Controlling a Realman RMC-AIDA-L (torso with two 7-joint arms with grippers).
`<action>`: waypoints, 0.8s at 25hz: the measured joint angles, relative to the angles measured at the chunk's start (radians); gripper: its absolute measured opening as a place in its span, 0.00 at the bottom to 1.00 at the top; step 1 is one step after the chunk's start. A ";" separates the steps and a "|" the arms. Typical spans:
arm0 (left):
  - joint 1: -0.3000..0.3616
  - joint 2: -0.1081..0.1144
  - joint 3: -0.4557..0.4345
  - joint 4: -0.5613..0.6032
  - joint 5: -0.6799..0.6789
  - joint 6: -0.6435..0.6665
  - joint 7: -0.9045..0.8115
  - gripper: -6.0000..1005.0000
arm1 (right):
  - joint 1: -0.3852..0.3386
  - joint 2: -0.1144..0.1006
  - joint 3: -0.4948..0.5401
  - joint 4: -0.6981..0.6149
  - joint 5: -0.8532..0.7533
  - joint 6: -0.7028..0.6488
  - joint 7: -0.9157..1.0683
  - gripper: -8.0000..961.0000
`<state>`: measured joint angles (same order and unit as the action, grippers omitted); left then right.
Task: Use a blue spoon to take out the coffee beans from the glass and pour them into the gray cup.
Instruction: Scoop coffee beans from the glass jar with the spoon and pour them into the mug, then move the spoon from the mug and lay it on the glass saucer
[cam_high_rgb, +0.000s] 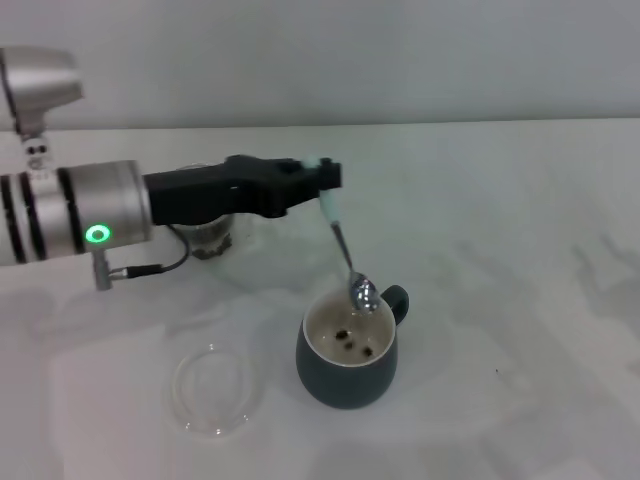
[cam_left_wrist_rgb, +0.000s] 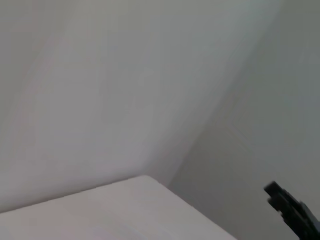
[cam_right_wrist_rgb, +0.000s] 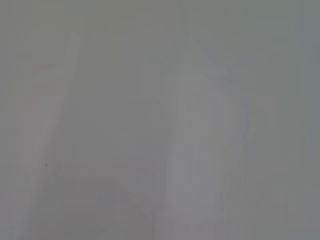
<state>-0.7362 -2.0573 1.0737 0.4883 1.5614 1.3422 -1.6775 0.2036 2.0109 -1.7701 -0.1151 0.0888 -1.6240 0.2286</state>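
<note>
Coffee beans (cam_high_rgb: 350, 341) lie in the gray cup (cam_high_rgb: 346, 372) below the left gripper (cam_high_rgb: 328, 180), which pinches the blue spoon (cam_high_rgb: 345, 249) by its handle and should tip the bowl slowly over the rim.

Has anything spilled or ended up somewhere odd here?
Nothing stands out. The left tool holds the spoon tilted over the gray cup, with a few beans inside it and none seen on the table. The glass stands upright behind the arm, and a clear dish lies flat beside the cup.
</note>
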 joint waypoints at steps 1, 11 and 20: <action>-0.010 -0.003 0.000 0.001 0.009 -0.001 0.010 0.14 | 0.001 0.000 0.000 0.000 0.000 0.000 0.000 0.41; 0.066 -0.011 -0.011 0.138 0.005 0.036 -0.023 0.14 | -0.009 -0.002 0.000 0.004 0.000 -0.030 0.000 0.41; 0.322 0.024 -0.012 0.328 -0.149 0.129 -0.101 0.14 | -0.024 -0.003 0.001 0.009 -0.001 -0.056 0.000 0.41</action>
<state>-0.4141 -2.0334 1.0615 0.8164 1.4124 1.4713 -1.7784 0.1799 2.0082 -1.7688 -0.1064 0.0874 -1.6801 0.2289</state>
